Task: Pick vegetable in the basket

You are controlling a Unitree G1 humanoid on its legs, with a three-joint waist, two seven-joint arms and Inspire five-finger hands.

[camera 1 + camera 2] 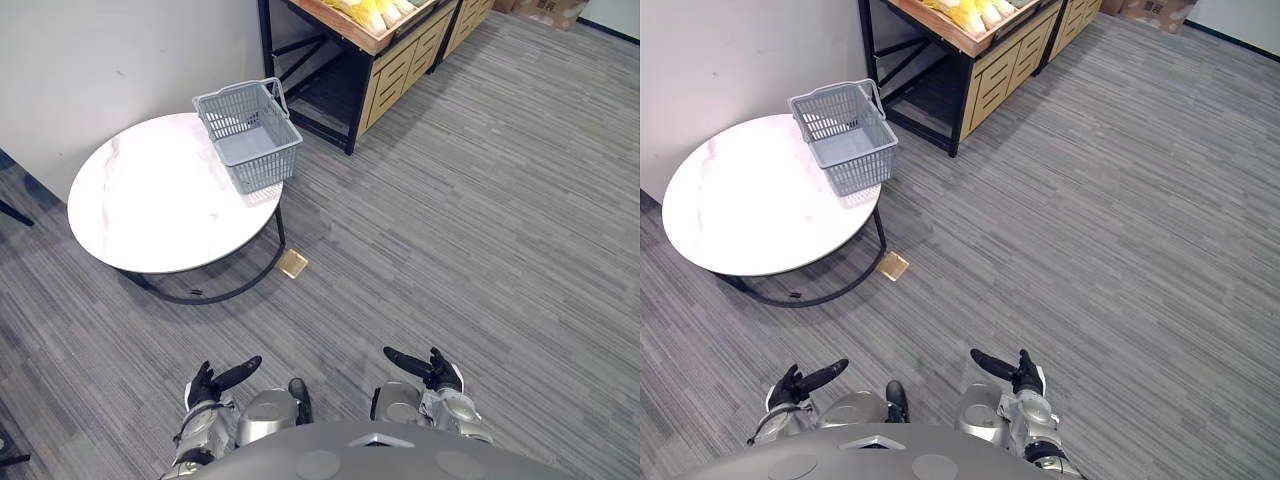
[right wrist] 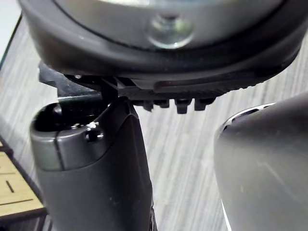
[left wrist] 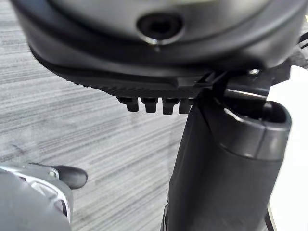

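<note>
An empty grey plastic basket with its handle folded back stands on the near-right edge of a round white table. Yellow vegetables lie in a wooden crate on a stand at the far wall. Both hands hang low by my body, far from the basket and the produce. My left hand is open and holds nothing, its fingers straight out over the carpet. My right hand is open and empty as well. The left wrist view shows the left thumb over bare carpet, and the right wrist view shows the right thumb.
A wooden stand with drawers on a black frame runs along the back, just right of the table. A small tan square lies on the grey carpet by the table's black base ring. A white wall stands behind the table.
</note>
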